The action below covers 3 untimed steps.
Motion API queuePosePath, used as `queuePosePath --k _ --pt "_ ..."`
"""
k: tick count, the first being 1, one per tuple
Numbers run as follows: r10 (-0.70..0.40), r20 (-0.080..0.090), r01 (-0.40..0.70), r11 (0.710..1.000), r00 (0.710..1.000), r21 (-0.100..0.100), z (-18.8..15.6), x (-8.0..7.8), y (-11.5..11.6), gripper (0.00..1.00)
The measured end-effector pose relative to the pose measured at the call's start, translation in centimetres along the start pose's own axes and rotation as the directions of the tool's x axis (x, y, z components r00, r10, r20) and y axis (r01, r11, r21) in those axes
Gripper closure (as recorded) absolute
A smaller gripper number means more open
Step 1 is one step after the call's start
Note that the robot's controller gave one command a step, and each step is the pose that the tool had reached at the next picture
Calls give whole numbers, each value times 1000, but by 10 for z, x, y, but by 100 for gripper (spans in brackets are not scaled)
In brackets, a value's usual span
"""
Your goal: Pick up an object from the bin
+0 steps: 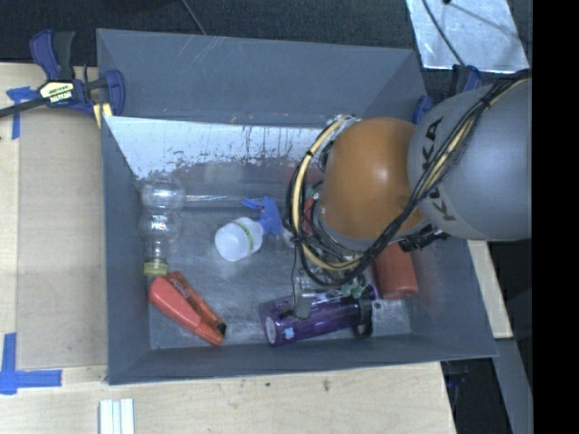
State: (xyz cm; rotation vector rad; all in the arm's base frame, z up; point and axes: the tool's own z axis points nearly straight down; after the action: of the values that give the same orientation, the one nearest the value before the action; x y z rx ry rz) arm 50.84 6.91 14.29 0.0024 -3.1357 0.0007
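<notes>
My gripper hangs in the lower middle of the frame, low inside the grey metal bin. It is just over a purple tube lying along the near wall. My orange wrist cover hides most of it, so I cannot tell whether it is spread or pressed together. The bin's floor is scuffed and its far wall is streaked with dark grey and whitish marks. A red-brown can lies right of the tube. To the left lie an orange tool, a white-capped bottle and a clear bottle.
</notes>
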Motion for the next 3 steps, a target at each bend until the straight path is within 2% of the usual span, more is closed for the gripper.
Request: queuePosePath --k 1,2,3 --pt "2 8 -2 1000 1000 -1 -5 -2 0 0" --pt "-46 1 46 999 999 0 -52 3 -6 0" --pt "-104 6 104 995 995 0 -129 -4 -28 0"
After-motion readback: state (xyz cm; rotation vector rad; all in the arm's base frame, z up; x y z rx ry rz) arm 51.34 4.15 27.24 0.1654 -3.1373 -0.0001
